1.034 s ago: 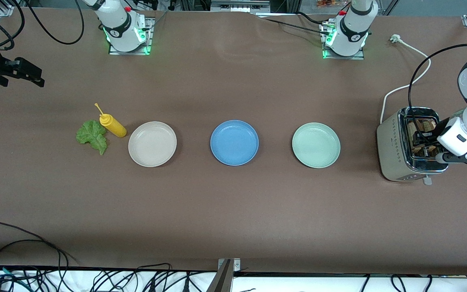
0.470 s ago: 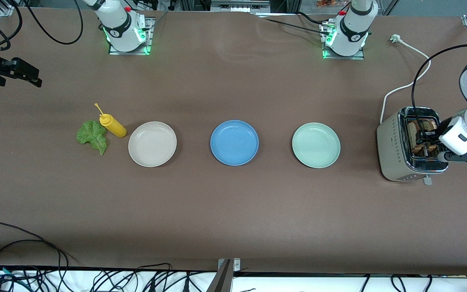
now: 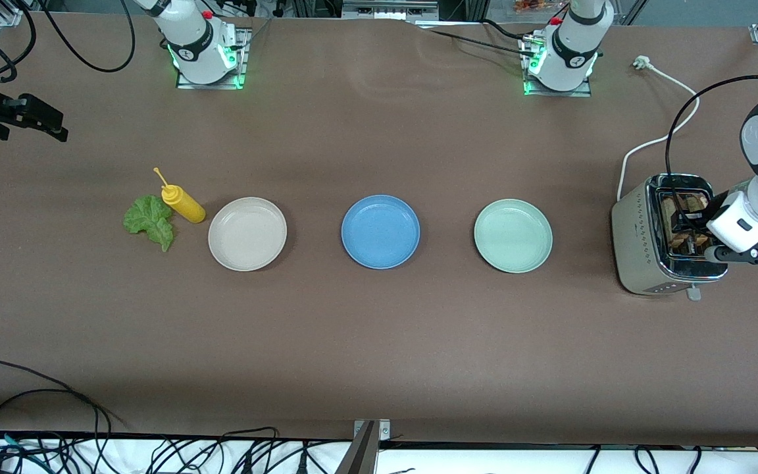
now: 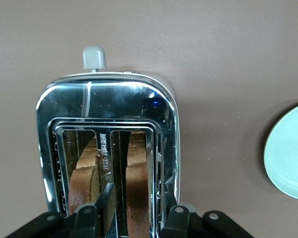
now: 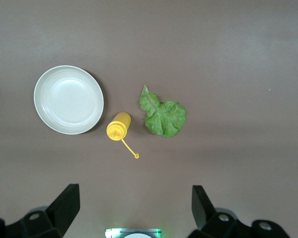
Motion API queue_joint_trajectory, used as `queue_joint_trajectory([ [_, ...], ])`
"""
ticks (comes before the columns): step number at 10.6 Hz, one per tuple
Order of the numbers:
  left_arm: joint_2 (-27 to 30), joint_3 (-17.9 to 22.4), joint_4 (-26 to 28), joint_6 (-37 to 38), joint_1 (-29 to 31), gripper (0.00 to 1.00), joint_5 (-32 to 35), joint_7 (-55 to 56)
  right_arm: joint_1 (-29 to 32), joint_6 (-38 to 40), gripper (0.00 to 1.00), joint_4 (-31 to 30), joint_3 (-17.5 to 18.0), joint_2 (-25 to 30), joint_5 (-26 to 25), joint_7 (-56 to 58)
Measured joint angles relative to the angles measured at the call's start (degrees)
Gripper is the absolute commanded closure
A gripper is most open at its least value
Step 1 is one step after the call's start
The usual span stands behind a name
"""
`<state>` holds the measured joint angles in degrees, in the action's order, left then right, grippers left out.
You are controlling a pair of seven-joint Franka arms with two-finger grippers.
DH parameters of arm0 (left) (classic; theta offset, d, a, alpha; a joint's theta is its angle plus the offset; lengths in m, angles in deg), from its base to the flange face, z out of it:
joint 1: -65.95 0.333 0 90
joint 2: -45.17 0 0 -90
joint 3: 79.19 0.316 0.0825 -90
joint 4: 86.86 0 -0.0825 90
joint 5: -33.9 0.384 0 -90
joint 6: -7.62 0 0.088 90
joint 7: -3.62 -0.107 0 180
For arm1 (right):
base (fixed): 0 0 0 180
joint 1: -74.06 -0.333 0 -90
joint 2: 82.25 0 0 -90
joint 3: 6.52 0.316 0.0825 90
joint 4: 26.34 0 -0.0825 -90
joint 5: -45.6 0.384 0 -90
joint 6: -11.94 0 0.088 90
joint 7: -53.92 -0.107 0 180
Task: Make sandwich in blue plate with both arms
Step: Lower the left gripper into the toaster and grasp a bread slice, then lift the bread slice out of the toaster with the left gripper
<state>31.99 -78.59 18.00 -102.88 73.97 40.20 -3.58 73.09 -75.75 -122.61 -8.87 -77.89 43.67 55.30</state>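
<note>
Two toasted bread slices [image 4: 136, 168] [image 4: 87, 171] stand in the slots of a chrome toaster [image 3: 642, 243] at the left arm's end of the table. My left gripper [image 4: 136, 201] [image 3: 685, 227] hovers just above the toaster, open. One finger is over the gap between the two slices and the other over the slot's outer wall, with a gap on each side of the slice below them. The blue plate [image 3: 380, 231] lies bare at mid-table. A green lettuce leaf [image 3: 149, 220] [image 5: 164, 116] lies toward the right arm's end. My right gripper [image 5: 134, 203] [image 3: 37, 118] waits open, high over that end.
A yellow squeeze bottle [image 3: 183, 203] lies beside the lettuce, with a beige plate [image 3: 247, 234] between it and the blue plate. A pale green plate [image 3: 512, 236] sits between the blue plate and the toaster. The toaster's white cord [image 3: 655, 141] runs toward the robots' bases.
The left hand has shifted slightly over the toaster. The right gripper has drifted a little toward its end of the table. Nothing on the table has moved.
</note>
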Motion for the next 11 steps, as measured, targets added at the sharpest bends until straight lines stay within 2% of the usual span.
queue_joint_trajectory([
  [3, -0.18, 0.0, 0.68, 0.0, 0.0, 0.55, 0.68, -0.02, 0.0, 0.0, 0.0, 0.0, 0.0, -0.01, 0.0, 0.0],
  [4, -0.3, 0.0, 0.78, 0.0, 0.0, 0.64, 0.76, -0.04, 0.0, 0.0, 0.0, 0.0, 0.0, -0.01, 0.0, 0.0],
  [5, -0.45, 0.0, 0.92, 0.0, 0.01, 0.76, 0.81, -0.05, 0.0, 0.0, 0.0, 0.0, 0.0, -0.02, 0.0, 0.0],
  [8, -1.46, 0.0, 1.13, -0.22, 0.05, 1.0, 2.0, -0.06, -0.06, 0.01, 0.0, 0.0, 0.15, -0.02, 0.0, 0.0],
  [11, -1.55, -0.07, 1.04, -0.35, 0.04, 1.0, 2.04, -0.07, -0.07, 0.02, 0.0, 0.0, 0.18, -0.02, 0.0, 0.0],
])
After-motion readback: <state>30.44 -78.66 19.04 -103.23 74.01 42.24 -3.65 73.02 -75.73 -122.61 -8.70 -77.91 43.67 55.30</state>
